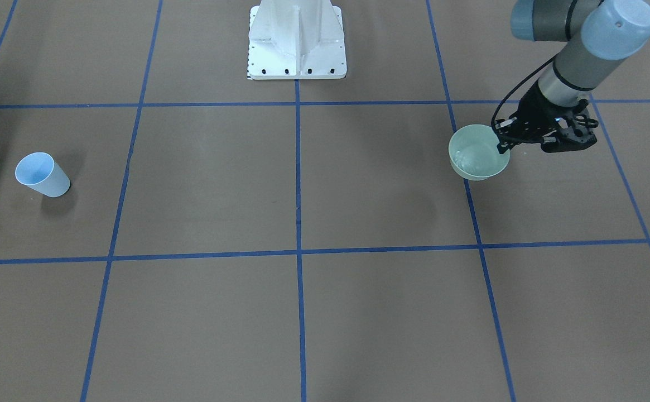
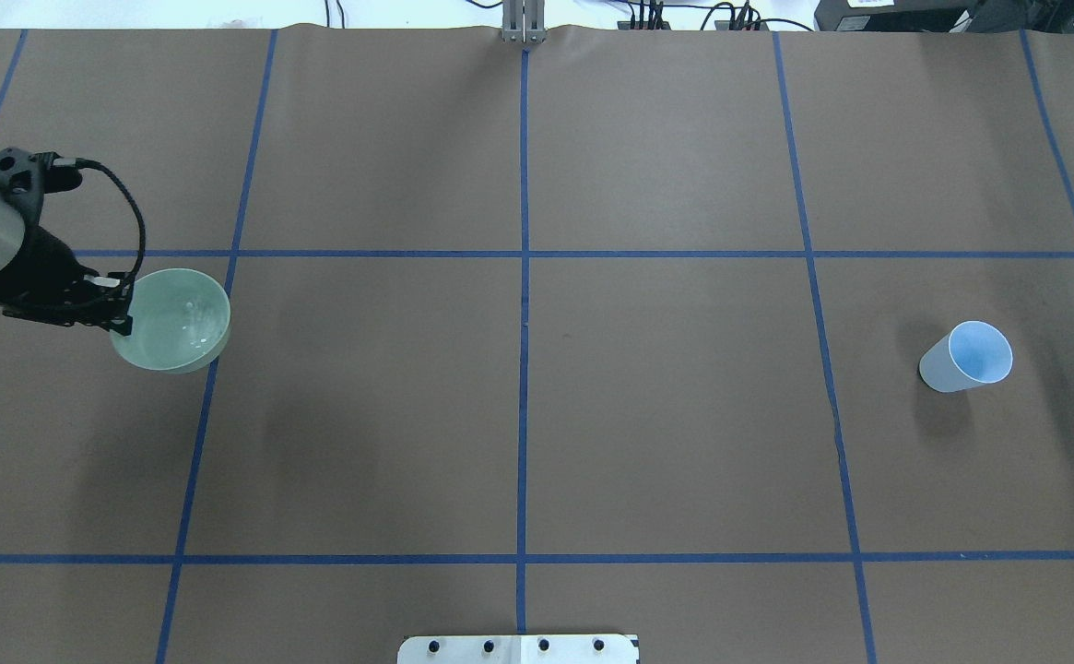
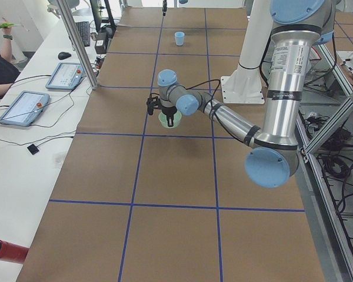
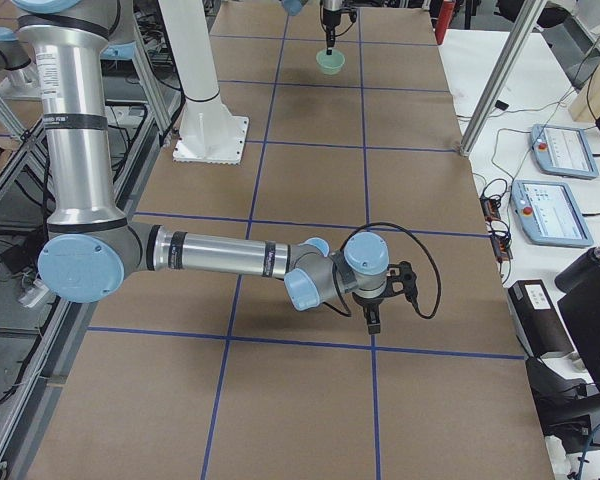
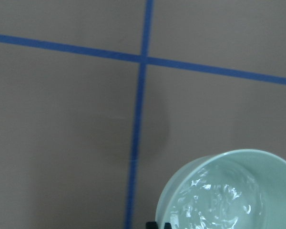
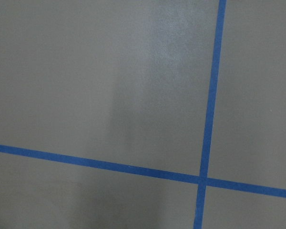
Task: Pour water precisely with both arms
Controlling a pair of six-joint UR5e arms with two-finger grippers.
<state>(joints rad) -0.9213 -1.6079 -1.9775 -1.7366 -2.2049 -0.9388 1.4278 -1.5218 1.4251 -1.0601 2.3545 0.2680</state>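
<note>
My left gripper (image 1: 502,140) is shut on the rim of a pale green bowl (image 1: 478,159) with water in it, at the table's left side (image 2: 172,318). The bowl fills the lower right of the left wrist view (image 5: 229,191), with its shadow on the table beside it. A light blue cup (image 1: 43,175) stands upright and alone at the far right side (image 2: 965,357). My right gripper (image 4: 372,322) shows only in the exterior left and right views, low over the table and pointing down. I cannot tell whether it is open or shut. The right wrist view shows only bare table.
The white bolted pedestal (image 1: 297,42) stands at the robot's edge of the table. Blue tape lines (image 2: 523,254) mark a grid on the brown table. A metal post (image 3: 76,44) and tablets (image 4: 555,210) stand on the operators' side bench.
</note>
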